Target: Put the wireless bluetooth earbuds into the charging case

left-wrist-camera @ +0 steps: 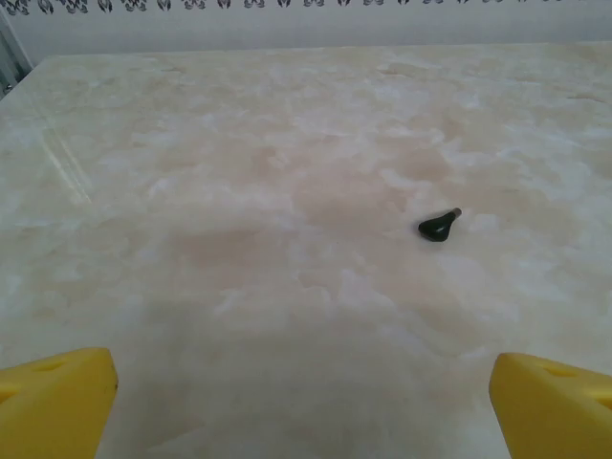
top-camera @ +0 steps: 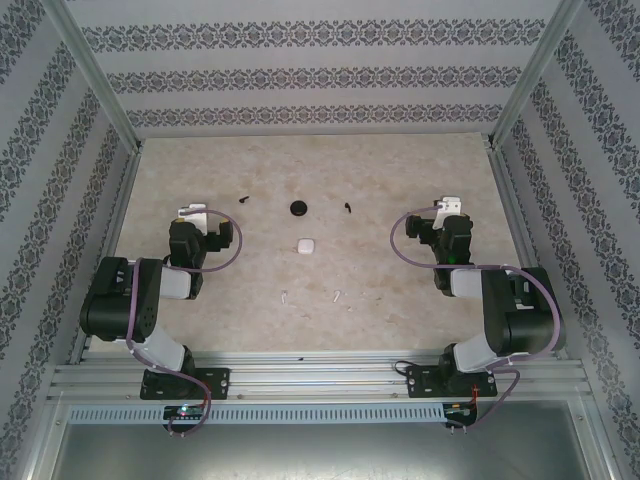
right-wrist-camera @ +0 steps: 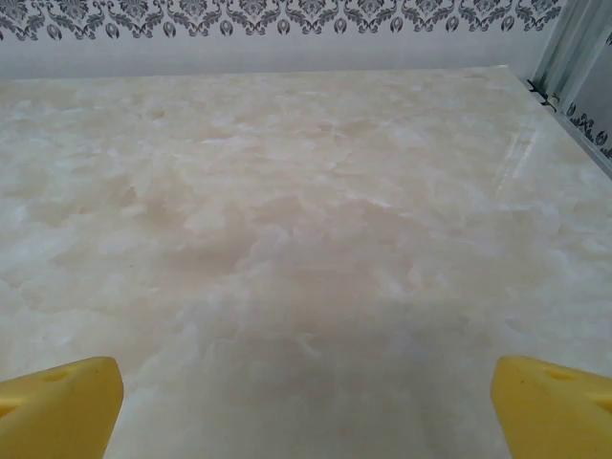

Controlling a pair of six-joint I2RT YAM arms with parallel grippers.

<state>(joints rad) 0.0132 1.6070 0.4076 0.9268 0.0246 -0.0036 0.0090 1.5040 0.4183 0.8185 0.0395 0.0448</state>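
The white charging case (top-camera: pixel 306 244) lies shut near the middle of the marble table. Nearer the arms lie two tiny white earbuds, one to the left (top-camera: pixel 284 296) and one to the right (top-camera: pixel 337 296). My left gripper (top-camera: pixel 190 213) hangs at the left of the table, well away from them. In its wrist view the left gripper (left-wrist-camera: pixel 304 411) is open, yellow fingertips (left-wrist-camera: pixel 53 397) wide apart over bare table. My right gripper (top-camera: pixel 450 205) hangs at the right. The right gripper (right-wrist-camera: pixel 306 411) is also open with nothing between its fingertips (right-wrist-camera: pixel 555 406).
A black round case (top-camera: pixel 299 208) sits behind the white one, flanked by a black earbud at the left (top-camera: pixel 244 198) and another at the right (top-camera: pixel 348 207). The left black earbud (left-wrist-camera: pixel 438 225) lies ahead of my left gripper. Patterned walls enclose the table (top-camera: pixel 400 170).
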